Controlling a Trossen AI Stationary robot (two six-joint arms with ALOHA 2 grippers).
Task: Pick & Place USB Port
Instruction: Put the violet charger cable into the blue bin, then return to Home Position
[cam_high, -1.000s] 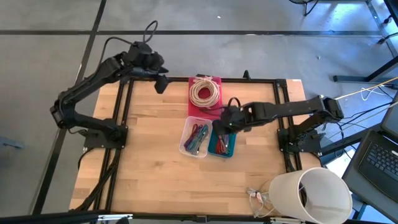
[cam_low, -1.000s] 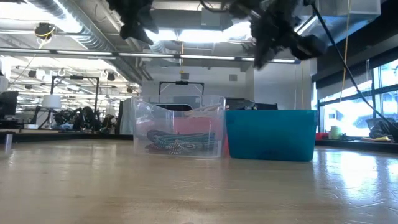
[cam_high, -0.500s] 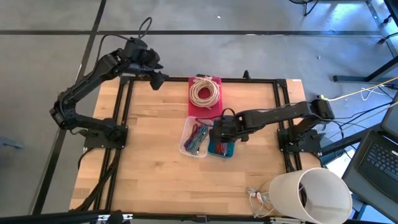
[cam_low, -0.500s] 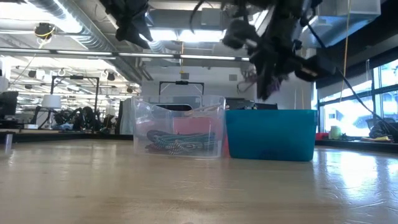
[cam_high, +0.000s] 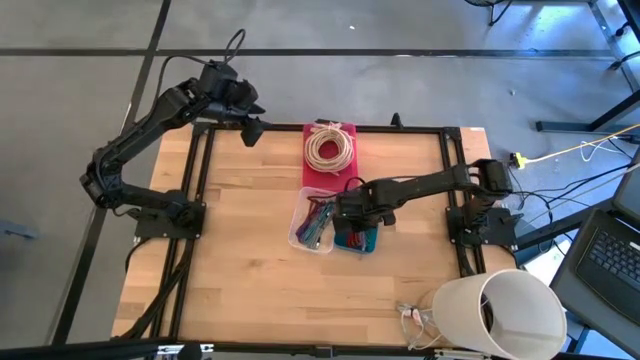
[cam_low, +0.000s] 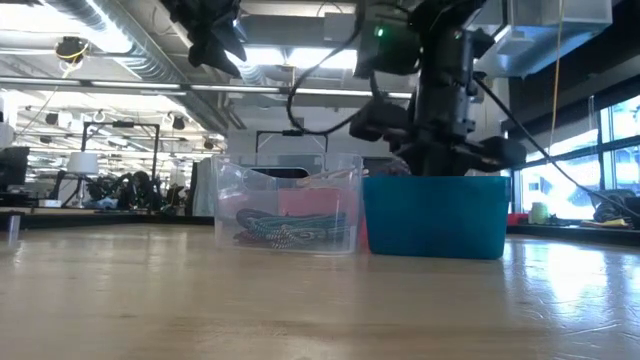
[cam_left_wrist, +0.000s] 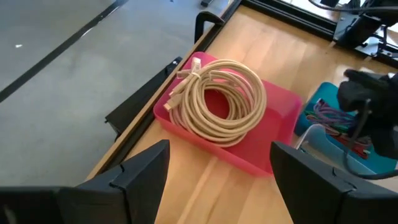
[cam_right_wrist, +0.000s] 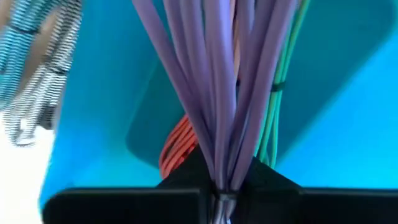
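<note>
My right gripper (cam_high: 345, 212) reaches down into the blue bin (cam_high: 358, 240), shut on a bundle of purple cables (cam_right_wrist: 211, 93). In the low view it (cam_low: 430, 160) dips behind the blue bin's wall (cam_low: 435, 215). Orange cables (cam_right_wrist: 177, 146) and green cables (cam_right_wrist: 270, 124) lie on the bin's floor. Left of it stands a clear bin (cam_high: 315, 222) of mixed cables, and beyond both a red bin (cam_left_wrist: 280, 102) with a cream coil (cam_left_wrist: 221, 102). My left gripper (cam_high: 252, 130) hangs open, high over the table's far left corner. My right gripper pinches the purple cable bundle (cam_right_wrist: 219, 177) between its two fingers, coming from above and pointing down into the blue bin. The strands fan out away from the fingers up toward my wrist camera. Their far ends are out of frame.
A white bucket (cam_high: 500, 305) lies on its side at the near right corner, with a clear plastic item (cam_high: 412, 318) beside it. A laptop (cam_high: 610, 250) sits off the right edge. Black frame rails (cam_high: 455, 180) border the table. Bare wood lies left and near.
My right gripper has moved down, carrying the purple bundle from above the blue bin into it. My left gripper has drawn back slightly toward the far left corner.
</note>
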